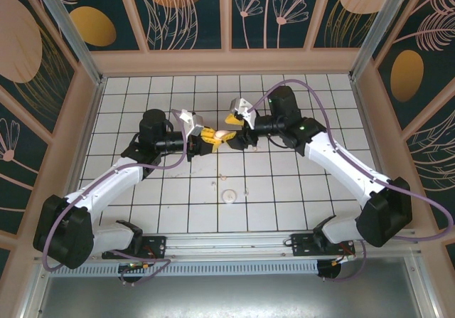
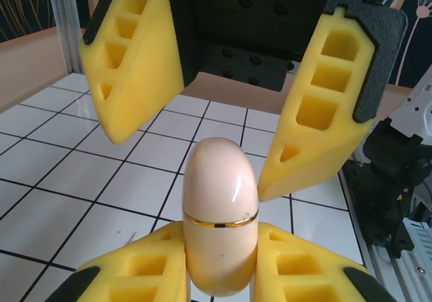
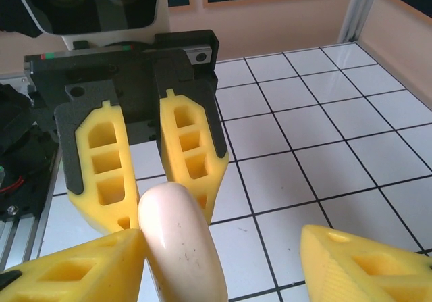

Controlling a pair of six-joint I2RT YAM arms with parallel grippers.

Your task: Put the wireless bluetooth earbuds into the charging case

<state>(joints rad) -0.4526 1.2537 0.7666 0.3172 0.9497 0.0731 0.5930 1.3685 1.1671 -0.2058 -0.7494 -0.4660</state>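
Jaws of the left gripper [image 2: 219, 258] are clamping the case [image 2: 220, 200] by its lower half, and the rounded end above the gold seam is sticking out past them. The right gripper [image 3: 223, 244] is standing open around that end, one finger [image 3: 81, 265] touching the case and the other sitting apart. Both are hanging over the middle of the table [image 1: 298, 190], and a pale disc [image 1: 228, 196] is lying nearer the bases.
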